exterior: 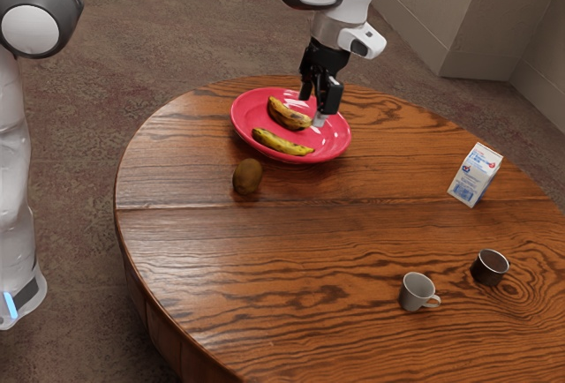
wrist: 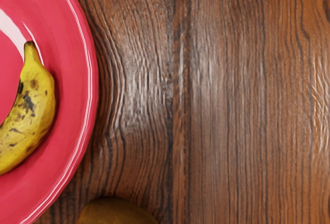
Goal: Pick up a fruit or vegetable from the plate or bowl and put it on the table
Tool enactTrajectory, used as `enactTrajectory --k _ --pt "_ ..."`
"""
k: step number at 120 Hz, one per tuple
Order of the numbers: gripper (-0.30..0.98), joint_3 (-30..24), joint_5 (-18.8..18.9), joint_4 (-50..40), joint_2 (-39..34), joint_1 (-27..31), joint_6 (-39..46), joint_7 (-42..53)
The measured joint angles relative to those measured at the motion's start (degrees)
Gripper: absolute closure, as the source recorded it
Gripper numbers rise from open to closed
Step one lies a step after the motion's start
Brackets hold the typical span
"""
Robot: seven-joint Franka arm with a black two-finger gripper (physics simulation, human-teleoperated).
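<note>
One pale cup (exterior: 413, 293) stands well apart from the plate (exterior: 241, 127), whose raised rim likely keeps one banana (exterior: 287, 115) and another banana (exterior: 281, 143) from rolling out. Our gripper (exterior: 312, 110) is spread and empty near the plate. We'd lift one over that rim, missing the kiwi (exterior: 248, 176) just beside it, onto bare table (exterior: 291, 242).

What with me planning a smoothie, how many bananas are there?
2. Both lie on the red plate: the near banana on the side toward the brown fruit, the far banana farther from that fruit.
</note>
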Motion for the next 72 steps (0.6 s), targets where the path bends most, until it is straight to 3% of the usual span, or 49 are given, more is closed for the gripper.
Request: enactTrajectory --k 1,3,6,11,17,30,72 --pt "0.01 0.0 0.0 0.0 0.0 0.0 0.02 0.0" --pt "0.01 10.36 -0.77 5.15 4.03 -10.0 -0.72 0.59" --pt "0.01 20.86 -1.76 10.44 8.42 -16.72 -1.72 1.45" --pt "0.01 30.64 -3.01 15.27 12.3 -12.47 -3.13 2.81" --pt "0.01 35.82 -4.05 17.77 14.11 -7.43 -4.49 4.31" --pt "0.0 38.7 -5.27 19.19 15.27 -6.16 -6.5 7.18" --pt "0.0 39.14 -6.28 19.4 15.48 -5.91 -8.87 13.61"
